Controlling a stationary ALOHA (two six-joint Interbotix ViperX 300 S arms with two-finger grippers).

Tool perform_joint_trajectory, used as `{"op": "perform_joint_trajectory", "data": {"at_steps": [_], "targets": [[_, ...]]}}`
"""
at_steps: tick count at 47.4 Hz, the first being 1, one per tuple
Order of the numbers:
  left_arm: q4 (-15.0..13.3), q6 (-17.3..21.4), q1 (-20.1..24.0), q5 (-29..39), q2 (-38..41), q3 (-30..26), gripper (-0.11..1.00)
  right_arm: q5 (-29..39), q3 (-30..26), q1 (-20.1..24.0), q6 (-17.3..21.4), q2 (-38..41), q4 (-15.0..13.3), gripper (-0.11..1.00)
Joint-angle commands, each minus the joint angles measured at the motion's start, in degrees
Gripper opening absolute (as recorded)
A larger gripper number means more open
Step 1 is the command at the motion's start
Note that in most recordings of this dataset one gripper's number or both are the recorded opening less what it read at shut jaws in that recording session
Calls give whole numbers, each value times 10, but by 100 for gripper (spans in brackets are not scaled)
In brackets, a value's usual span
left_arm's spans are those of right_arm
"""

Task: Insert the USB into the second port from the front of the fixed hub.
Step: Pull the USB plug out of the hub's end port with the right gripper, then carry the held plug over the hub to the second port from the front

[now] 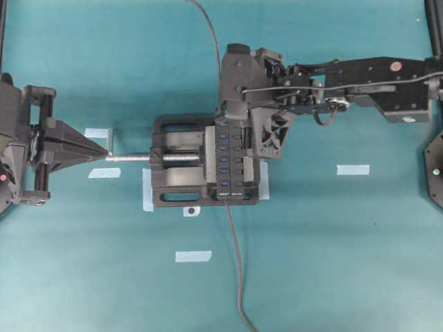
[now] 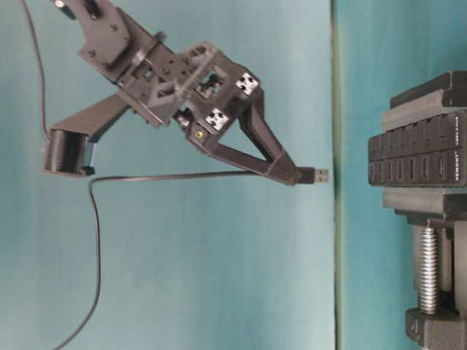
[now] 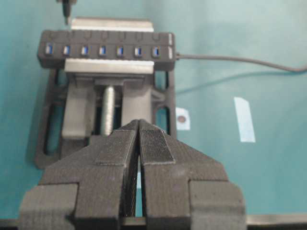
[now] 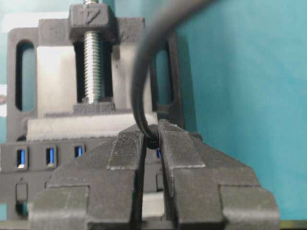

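USB (image 2: 319,175) pinched in closed right gripper (image 2: 292,173), above hub (image 1: 229,160), not inserted (left gripper (image 3: 139,143) shut, empty).

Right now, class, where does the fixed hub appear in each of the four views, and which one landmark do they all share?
Overhead: the fixed hub runs top to bottom at centre, clamped in the vise.
Table-level: hub at the right edge, mid-height.
Left wrist: hub across the top, blue slots in a row.
Right wrist: hub at lower left, partly hidden.
Shared landmark: the silver screw.
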Motion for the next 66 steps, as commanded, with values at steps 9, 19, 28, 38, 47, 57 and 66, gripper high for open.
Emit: {"op": "perform_joint_trajectory", "data": {"at_steps": [9,19,28,38,47,57,66], "targets": [[1,-1,-1,-3,1,-9,0,4,-15,8,5,-22,1,8],[2,-1,-1,-3,1,-11,0,9,-18,16,5,-28,1,8],[1,0,-1,-3,0,-11,0,26,-23,23,18,-32,1,8],[2,-1,-1,-3,0,-9,0,24,-23,34,33,-33,1,8],[1,-1,-1,-3,-2,-7,0,23,-20,41,34,-33,2,8],[1,-1,0,-3,-5,-7,0,21,-19,50,34,-25,2,8],[2,-1,-1,-3,-5,-7,0,4,-18,57,47,-11,1,8]]}}
